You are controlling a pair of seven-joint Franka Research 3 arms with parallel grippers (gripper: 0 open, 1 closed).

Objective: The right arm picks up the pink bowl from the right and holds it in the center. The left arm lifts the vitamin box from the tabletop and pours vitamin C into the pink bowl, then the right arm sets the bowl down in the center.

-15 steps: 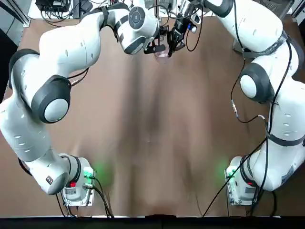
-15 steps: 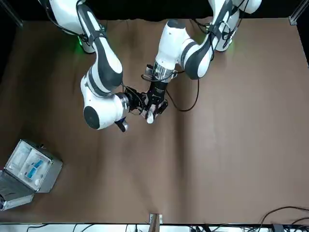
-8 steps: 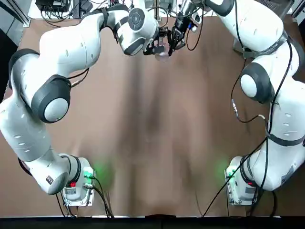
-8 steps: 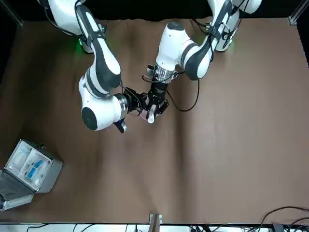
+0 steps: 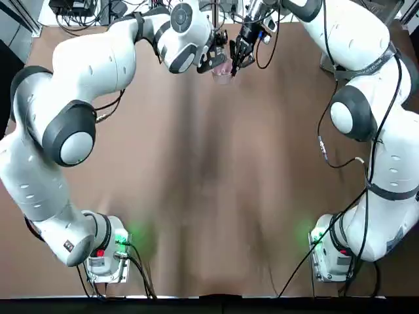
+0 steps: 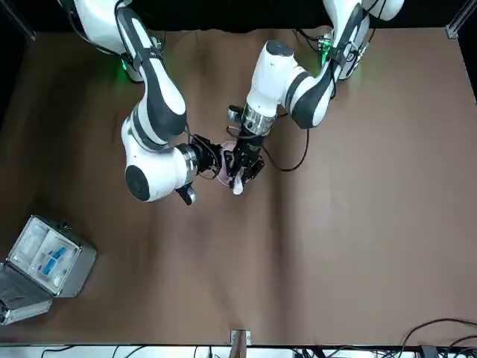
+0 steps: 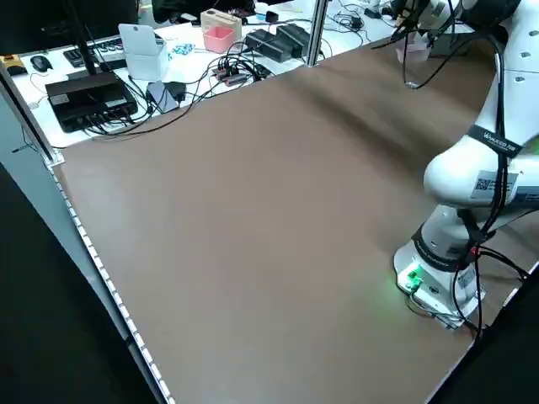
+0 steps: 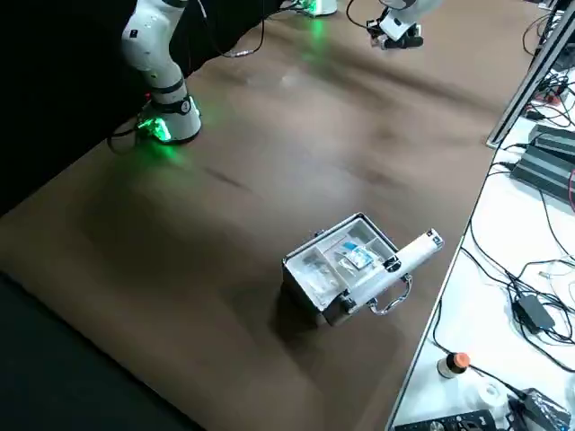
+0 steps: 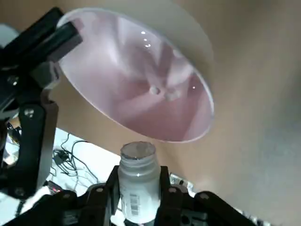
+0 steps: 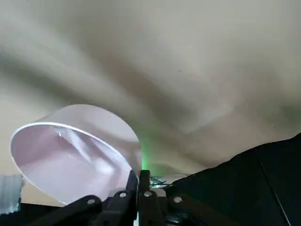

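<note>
My right gripper point(image 6: 212, 159) is shut on the rim of the pink bowl point(image 6: 223, 168) and holds it tilted above the tabletop point(image 6: 358, 224), far out along the table's middle. In the right wrist view the bowl point(image 10: 75, 155) sits at my gripper point(image 10: 140, 181). My left gripper point(image 6: 240, 173) is shut on the vitamin box point(image 6: 237, 186), a small white bottle, right beside the bowl. In the left wrist view the bottle point(image 9: 137, 183) points its mouth at the bowl's point(image 9: 136, 80) open inside, where two small pale specks show. From overhead the bowl point(image 5: 222, 70) lies between both wrists.
An open grey hinged case point(image 6: 45, 261) with blue-white contents stands on the table's far corner on my right side, also in the right side view point(image 8: 346, 265). A desk with cables and boxes point(image 7: 168, 67) lies beyond the table's far edge.
The left gripper has shifted the bottle a little farther out and away from the bowl. The bowl shows more of its pink rim. Both grips are unchanged.
</note>
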